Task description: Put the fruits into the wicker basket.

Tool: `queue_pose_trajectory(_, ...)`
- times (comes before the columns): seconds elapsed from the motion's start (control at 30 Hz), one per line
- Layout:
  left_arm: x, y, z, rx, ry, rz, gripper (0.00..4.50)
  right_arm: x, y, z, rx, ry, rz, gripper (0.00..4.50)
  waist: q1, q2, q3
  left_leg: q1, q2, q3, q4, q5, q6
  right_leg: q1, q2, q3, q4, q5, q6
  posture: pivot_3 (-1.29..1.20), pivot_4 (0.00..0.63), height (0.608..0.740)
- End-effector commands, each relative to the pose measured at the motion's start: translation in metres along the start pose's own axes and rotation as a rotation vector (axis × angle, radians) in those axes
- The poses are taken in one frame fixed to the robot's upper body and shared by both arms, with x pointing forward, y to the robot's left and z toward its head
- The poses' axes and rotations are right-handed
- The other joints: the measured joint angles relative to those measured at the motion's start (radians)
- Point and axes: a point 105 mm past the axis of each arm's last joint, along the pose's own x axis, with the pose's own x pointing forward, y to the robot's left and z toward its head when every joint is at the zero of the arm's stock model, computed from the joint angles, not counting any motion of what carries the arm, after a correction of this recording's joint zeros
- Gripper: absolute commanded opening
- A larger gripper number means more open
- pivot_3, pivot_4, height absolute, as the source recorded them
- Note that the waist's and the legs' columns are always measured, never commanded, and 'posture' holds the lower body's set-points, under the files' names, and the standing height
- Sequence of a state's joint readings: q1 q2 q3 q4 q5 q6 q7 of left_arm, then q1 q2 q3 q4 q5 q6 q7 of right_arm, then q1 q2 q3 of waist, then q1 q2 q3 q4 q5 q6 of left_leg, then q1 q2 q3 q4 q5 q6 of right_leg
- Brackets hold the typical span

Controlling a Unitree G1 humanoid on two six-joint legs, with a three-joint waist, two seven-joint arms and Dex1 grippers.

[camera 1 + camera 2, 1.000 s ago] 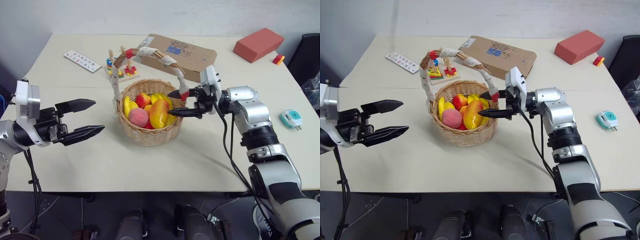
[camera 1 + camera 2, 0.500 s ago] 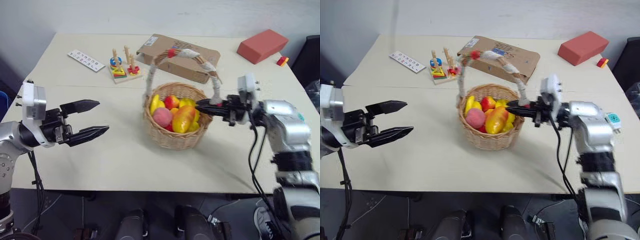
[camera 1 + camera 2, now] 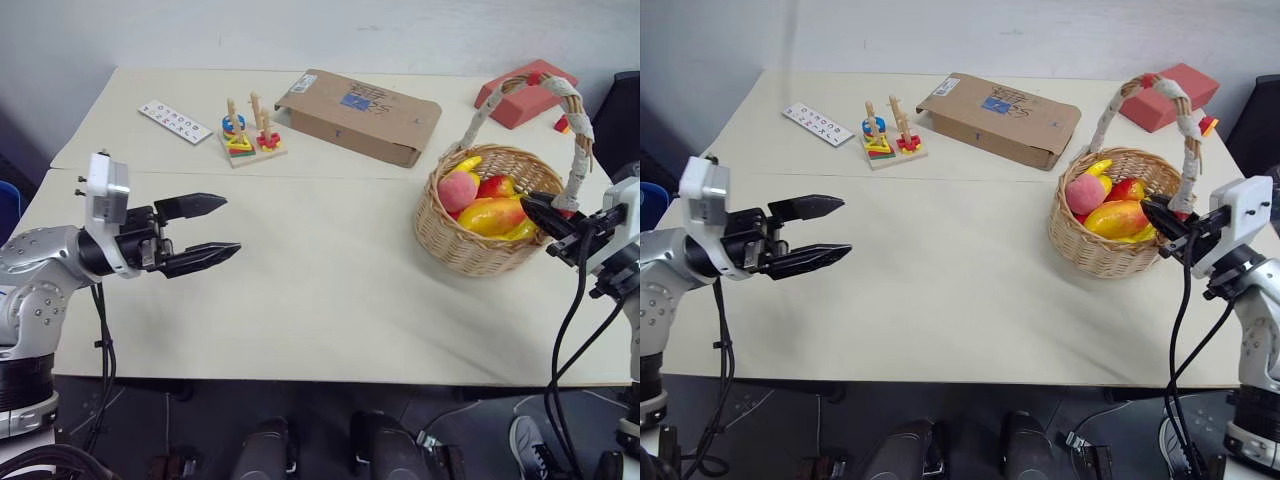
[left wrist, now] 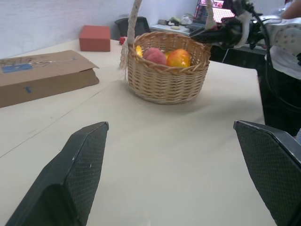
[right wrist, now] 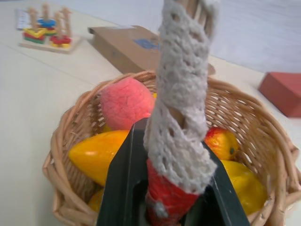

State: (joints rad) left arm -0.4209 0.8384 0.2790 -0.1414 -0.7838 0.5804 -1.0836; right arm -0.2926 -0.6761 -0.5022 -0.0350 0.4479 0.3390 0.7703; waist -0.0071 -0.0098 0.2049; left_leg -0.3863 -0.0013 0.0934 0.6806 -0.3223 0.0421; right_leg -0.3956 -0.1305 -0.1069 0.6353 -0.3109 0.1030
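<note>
Standing near the right edge of the worktop [image 3: 300, 290], the wicker basket [image 3: 480, 250] holds the fruits: a pink-red peach [image 3: 457, 189] on its left side, an elongated yellow-orange mango [image 3: 492, 215] lying across the middle, a small red-and-yellow piece [image 3: 497, 186] behind the mango, and yellow pieces [image 3: 466, 164] at the back and at the right of the rim; the right gripper [image 3: 545, 215] is clenched on the foot of the basket's handle [image 5: 181, 108], its two black fingers [image 5: 124, 179] pinching the red tie and white lace where the handle meets the rim; the handle arches up over the fruits toward the far right corner; the left gripper [image 3: 205, 232] hangs above the left part of the worktop, about midway between the front and far edges, released, its fingers spread wide and grasping nothing, well apart from the basket; along the far edge lie a flat cardboard box [image 3: 358, 114], a wooden stacking toy [image 3: 247, 135] with coloured rings and a white card [image 3: 174, 121], and in the far right corner sits a red block [image 3: 515, 95] just behind the handle.
</note>
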Motion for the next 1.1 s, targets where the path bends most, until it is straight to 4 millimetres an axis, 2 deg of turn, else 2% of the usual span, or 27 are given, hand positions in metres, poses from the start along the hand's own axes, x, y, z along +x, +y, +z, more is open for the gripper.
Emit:
queue_pose_trajectory(0.03, -0.002, 0.0, 0.008, 0.04, -0.009, 0.0, 4.5, -0.003, -0.001, -0.001, -0.016, -0.026, -0.006, 0.19, 0.001, 0.0, 0.0, 0.0, 0.0, 0.0, 0.0, 0.0, 0.0, 0.0, 0.0, 0.0, 0.0, 0.0, 0.0, 0.0, 0.15, 0.74)
queue_pose_trajectory(0.07, -0.003, 0.0, 0.008, 0.04, -0.007, 0.0, 4.5, -0.003, 0.001, 0.001, -0.016, -0.037, 0.001, 0.9, 0.002, 0.0, 0.0, 0.0, 0.0, 0.0, 0.0, 0.0, 0.0, 0.0, 0.0, 0.0, 0.0, 0.0, 0.0, 0.0, 0.15, 0.74)
queue_pose_trajectory(0.1, -0.004, 0.001, 0.008, 0.04, -0.003, 0.003, 4.5, -0.003, 0.005, 0.004, -0.023, -0.049, 0.015, 1.09, 0.003, 0.0, 0.0, 0.0, 0.0, 0.0, 0.0, 0.0, 0.0, 0.0, 0.0, 0.0, 0.0, 0.0, 0.0, 0.0, 0.15, 0.74)
queue_pose_trajectory(0.2, -0.007, 0.004, 0.006, 0.021, -0.012, 0.037, 4.5, -0.008, 0.012, 0.005, -0.064, -0.038, 0.026, 2.11, 0.004, 0.0, 0.0, 0.0, 0.0, -0.001, 0.0, 0.0, 0.0, 0.0, 0.0, 0.0, 0.0, 0.0, 0.0, 0.0, 0.15, 0.74)
queue_pose_trajectory(0.3, -0.016, 0.007, -0.023, 0.03, 0.067, 0.116, 4.5, -0.032, 0.009, -0.004, -0.176, 0.043, 0.027, 3.13, 0.006, 0.001, 0.0, 0.0, 0.0, -0.001, 0.0, 0.0, 0.0, 0.001, -0.001, 0.0, 0.0, 0.0, 0.0, 0.0, 0.15, 0.74)
queue_pose_trajectory(0.43, -0.036, -0.003, -0.058, 0.001, 0.163, 0.177, 4.5, -0.067, -0.001, -0.009, -0.302, 0.125, 0.043, 4.48, 0.007, 0.001, 0.0, 0.0, -0.001, -0.001, -0.001, 0.0, 0.001, 0.002, -0.001, 0.0, -0.005, 0.0, 0.001, 0.0, 0.15, 0.74)
queue_pose_trajectory(0.5, -0.045, -0.009, -0.069, -0.009, 0.202, 0.19, 4.5, -0.079, -0.001, -0.014, -0.32, 0.161, 0.073, 4.48, 0.007, 0.001, -0.001, 0.0, -0.001, -0.001, -0.002, -0.001, 0.002, 0.003, -0.001, 0.0, -0.009, 0.001, 0.002, 0.0, 0.15, 0.74)
queue_pose_trajectory(0.63, -0.057, -0.025, -0.091, -0.011, 0.275, 0.195, 4.5, -0.094, 0.033, -0.036, -0.285, 0.229, 0.332, 4.48, 0.005, 0.001, -0.001, 0.002, 0.001, -0.001, -0.002, -0.001, 0.002, 0.004, -0.001, 0.0, -0.011, 0.001, 0.003, 0.0, 0.15, 0.74)
queue_pose_trajectory(0.73, -0.053, -0.032, -0.104, 0.025, 0.297, 0.227, 4.5, -0.094, 0.082, -0.062, -0.164, 0.262, 0.586, 4.48, 0.005, 0.001, -0.001, 0.003, 0.001, -0.001, -0.003, -0.002, 0.001, 0.004, -0.001, 0.001, -0.011, 0.001, 0.002, 0.0, 0.15, 0.74)
queue_pose_trajectory(0.8, -0.048, -0.038, -0.111, 0.054, 0.31, 0.237, 4.5, -0.083, 0.11, -0.072, -0.126, 0.222, 0.703, 4.48, 0.002, 0.001, -0.001, 0.005, 0.002, -0.001, -0.004, -0.002, 0.0, 0.005, -0.002, 0.001, -0.011, 0.001, 0.002, 0.0, 0.15, 0.74)
queue_pose_trajectory(0.93, -0.05, -0.048, -0.131, 0.074, 0.38, 0.246, 4.5, -0.048, 0.141, -0.08, -0.16, 0.111, 0.818, 4.48, -0.003, 0.001, -0.001, 0.006, 0.002, 0.0, -0.005, -0.004, -0.002, 0.004, -0.001, 0.002, -0.011, 0.001, 0.002, 0.0, 0.15, 0.74)
queue_pose_trajectory(1.0, -0.05, -0.05, -0.133, 0.077, 0.366, 0.264, 4.5, -0.032, 0.15, -0.082, -0.177, 0.063, 0.829, 4.48, 0.001, 0.002, -0.001, 0.007, 0.002, 0.001, -0.005, -0.003, -0.002, 0.004, -0.002, 0.002, -0.01, 0.001, 0.001, 0.0, 0.15, 0.74)
queue_pose_trajectory(1.1, -0.047, -0.054, -0.131, 0.096, 0.357, 0.268, 4.5, -0.016, 0.153, -0.082, -0.17, 0.023, 0.808, 4.48, 0.011, 0.002, -0.001, 0.007, 0.002, -0.001, -0.005, -0.003, -0.002, 0.004, -0.002, 0.0, -0.009, 0.001, 0.0, 0.0, 0.15, 0.74)
